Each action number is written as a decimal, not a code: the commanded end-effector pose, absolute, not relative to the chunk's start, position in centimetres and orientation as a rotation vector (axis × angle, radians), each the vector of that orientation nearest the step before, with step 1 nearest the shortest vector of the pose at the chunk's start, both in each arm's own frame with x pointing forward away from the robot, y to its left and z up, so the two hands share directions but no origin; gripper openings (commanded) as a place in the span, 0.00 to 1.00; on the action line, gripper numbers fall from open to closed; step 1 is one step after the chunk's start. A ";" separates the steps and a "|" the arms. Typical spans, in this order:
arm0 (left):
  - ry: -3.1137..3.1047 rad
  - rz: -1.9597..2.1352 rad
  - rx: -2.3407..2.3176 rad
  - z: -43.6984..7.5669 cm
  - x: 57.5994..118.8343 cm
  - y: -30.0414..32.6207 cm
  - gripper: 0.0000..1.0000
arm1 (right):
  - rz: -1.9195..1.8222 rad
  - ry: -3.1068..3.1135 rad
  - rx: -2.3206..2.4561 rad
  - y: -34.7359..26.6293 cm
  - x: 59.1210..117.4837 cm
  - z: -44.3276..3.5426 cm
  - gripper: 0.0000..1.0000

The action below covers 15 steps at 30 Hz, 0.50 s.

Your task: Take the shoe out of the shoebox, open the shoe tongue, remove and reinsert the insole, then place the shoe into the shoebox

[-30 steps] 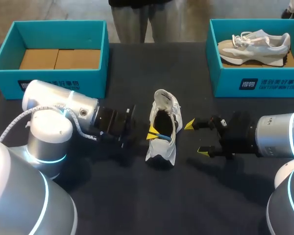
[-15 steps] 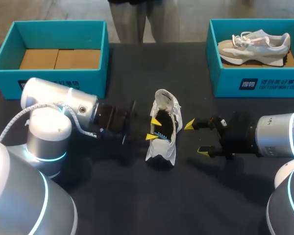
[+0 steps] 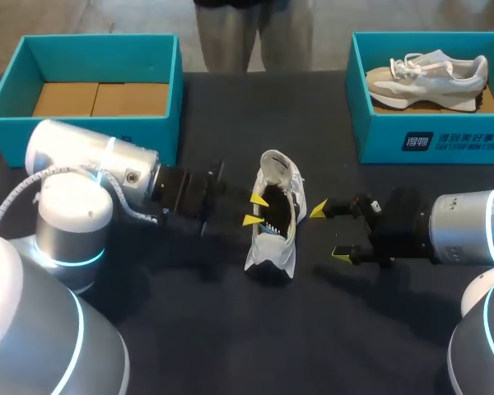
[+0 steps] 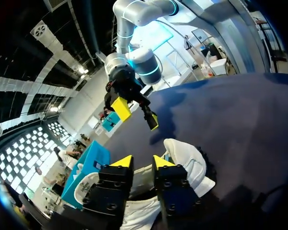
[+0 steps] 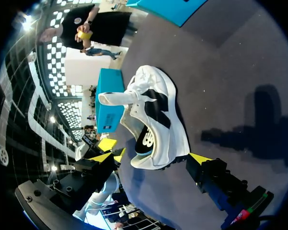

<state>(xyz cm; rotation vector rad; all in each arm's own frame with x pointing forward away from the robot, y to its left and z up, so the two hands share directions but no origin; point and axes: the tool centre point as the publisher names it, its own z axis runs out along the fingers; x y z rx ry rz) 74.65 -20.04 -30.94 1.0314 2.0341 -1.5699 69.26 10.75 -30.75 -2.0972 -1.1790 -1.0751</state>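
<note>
Shoe (image 3: 276,216) lies mid-table with both sets of jaws released, so you close the left gripper (image 3: 254,210) at the edge of its opening, with the right gripper (image 3: 329,233) waiting open beside it.

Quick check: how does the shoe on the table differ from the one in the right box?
The table shoe is white with dark markings; the boxed shoe, in the right shoebox, is grey and beige. The table shoe shows its gaping opening from above, while the boxed shoe shows its side, laced up. The left pincer sits at the table shoe's opening; nothing touches the boxed shoe. Both are sneakers.
</note>
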 end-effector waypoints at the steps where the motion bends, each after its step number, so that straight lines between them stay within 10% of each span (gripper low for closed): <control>1: 2.062 -1.535 1.114 -29.8 74.9 -19.7 0.00 | -1.073 -1.179 -2.102 10.9 69.2 -30.7 1.00; 15: 2.101 -1.425 1.382 -28.7 75.6 -19.5 0.00 | -1.073 -1.179 -2.102 10.9 69.2 -30.7 1.00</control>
